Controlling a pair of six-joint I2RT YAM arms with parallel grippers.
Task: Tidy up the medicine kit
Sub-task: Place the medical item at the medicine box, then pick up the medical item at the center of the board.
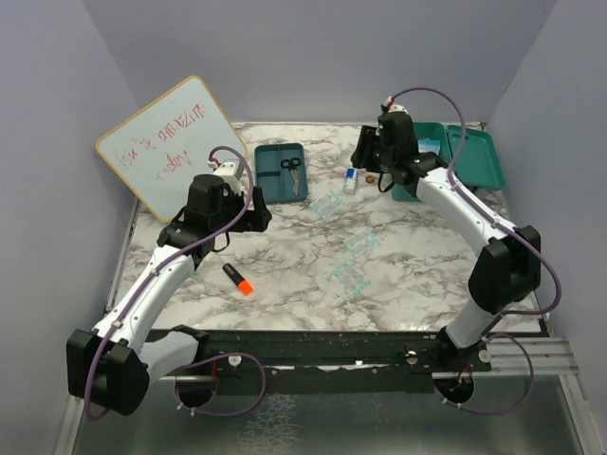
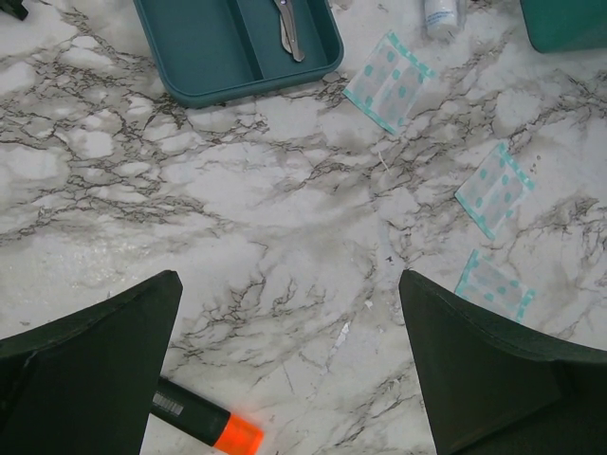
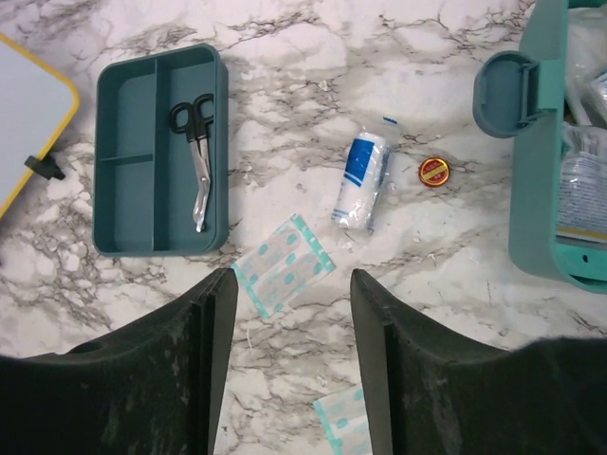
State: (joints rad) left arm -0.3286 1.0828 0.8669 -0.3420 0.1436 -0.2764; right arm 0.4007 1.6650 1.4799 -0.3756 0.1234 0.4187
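On the counter the kit lies open at the far right, and the tray is well to its left. My left pincer gapes wide over bare marble. My right pincer hangs empty, fingers apart, above a plaster. I judge I'm between picks. Next I need to descend squarely on the roll or the plaster, then take the tin.

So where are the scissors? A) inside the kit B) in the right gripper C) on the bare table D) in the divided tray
D: the scissors lie in the long compartment of the tray, well apart from the kit.
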